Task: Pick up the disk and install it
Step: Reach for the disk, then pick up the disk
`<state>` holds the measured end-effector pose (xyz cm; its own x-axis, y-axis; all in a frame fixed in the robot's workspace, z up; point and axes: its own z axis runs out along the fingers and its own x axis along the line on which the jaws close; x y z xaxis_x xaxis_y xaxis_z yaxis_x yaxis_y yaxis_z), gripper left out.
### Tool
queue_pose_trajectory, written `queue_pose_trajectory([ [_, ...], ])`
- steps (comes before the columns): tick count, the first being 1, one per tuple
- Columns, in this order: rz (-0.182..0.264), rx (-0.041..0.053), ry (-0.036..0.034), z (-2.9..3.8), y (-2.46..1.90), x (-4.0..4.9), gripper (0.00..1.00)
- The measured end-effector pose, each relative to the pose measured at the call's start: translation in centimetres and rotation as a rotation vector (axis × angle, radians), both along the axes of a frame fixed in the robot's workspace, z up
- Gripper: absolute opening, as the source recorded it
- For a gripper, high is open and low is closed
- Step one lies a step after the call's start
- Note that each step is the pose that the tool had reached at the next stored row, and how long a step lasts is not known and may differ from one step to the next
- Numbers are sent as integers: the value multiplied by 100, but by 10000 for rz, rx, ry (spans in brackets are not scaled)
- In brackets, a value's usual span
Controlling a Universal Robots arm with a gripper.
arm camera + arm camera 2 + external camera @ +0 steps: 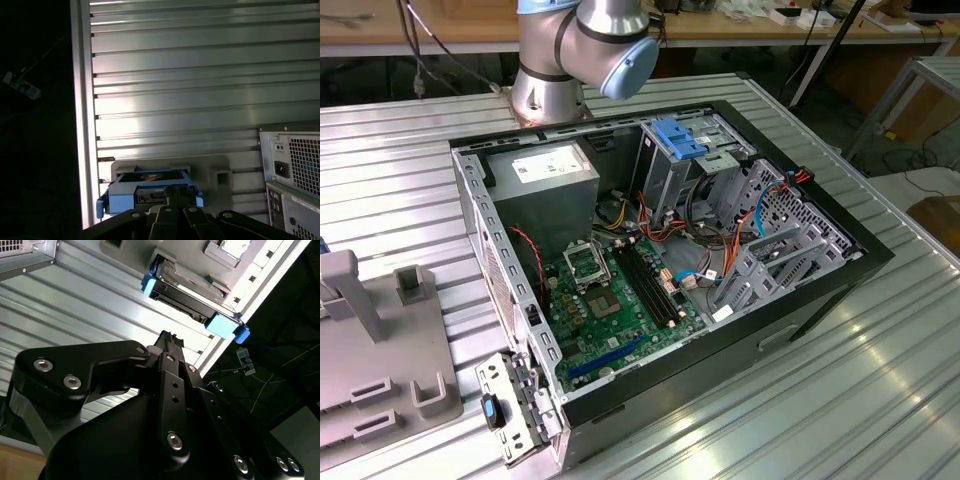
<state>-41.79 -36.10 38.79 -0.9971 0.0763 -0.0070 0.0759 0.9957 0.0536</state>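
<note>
The disk (192, 302), a flat grey drive with bright blue side rails, lies on a grey holder (212, 172) at the edge of the slatted metal table. In the first wrist view the disk (145, 196) sits just past my fingertips. My black gripper (170, 339) hangs a short way off the disk and does not touch it. Its fingers meet at the tip and hold nothing, as the gripper (175, 191) also shows in the first wrist view. In the exterior view, the arm's base (555, 70) stands behind the open computer case (840, 235).
The case lies on its side on the table (840, 390), with the motherboard, cables and a pale-blue ribbed bracket (678, 138) showing. A grey fixture plate (380, 340) lies on the exterior view's left. The case's rear panel (295, 170) stands beside the holder, and the table edge drops off close to the disk.
</note>
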Motion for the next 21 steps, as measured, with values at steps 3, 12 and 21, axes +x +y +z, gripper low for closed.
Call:
queue_pose_trajectory([
  [3, 1, 7, 0, -1, -67, -238, 11],
  [12, 1, 7, 0, -5, -188, -389, 11],
  [21, 1, 7, 1, -4, -188, -392, 11],
])
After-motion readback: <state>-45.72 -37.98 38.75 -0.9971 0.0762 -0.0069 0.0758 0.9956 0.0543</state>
